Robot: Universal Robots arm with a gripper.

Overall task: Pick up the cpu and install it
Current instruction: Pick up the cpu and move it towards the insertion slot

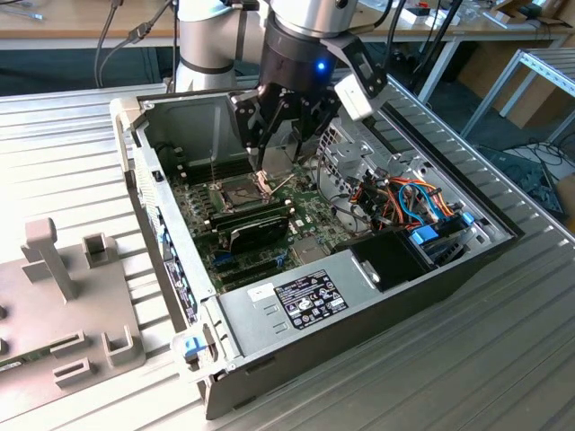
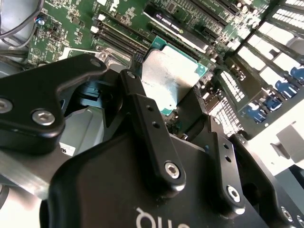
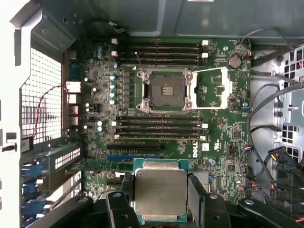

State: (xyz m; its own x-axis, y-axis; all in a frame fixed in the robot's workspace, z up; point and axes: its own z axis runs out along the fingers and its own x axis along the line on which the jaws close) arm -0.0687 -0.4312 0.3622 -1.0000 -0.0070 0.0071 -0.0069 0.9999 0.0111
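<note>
Two jaws grip the cpu (image 3: 160, 192) by opposite edges, closed to its width, holding it flat above the motherboard (image 3: 218, 128). Judging by the first wrist view, the open socket (image 3: 165, 90) lies well apart, past a bank of memory slots (image 3: 156, 133). The second wrist view shows the cpu's green rim at a slant, and the exterior view adds the jaws' height inside the case (image 1: 359, 337).

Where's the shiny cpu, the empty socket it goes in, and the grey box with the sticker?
cpu (image 3: 160, 192): first wrist view, middle of its metal top.
socket (image 3: 166, 90): first wrist view, its dark centre.
grey box (image 1: 256, 323): exterior view, bare top beside sticker.
</note>
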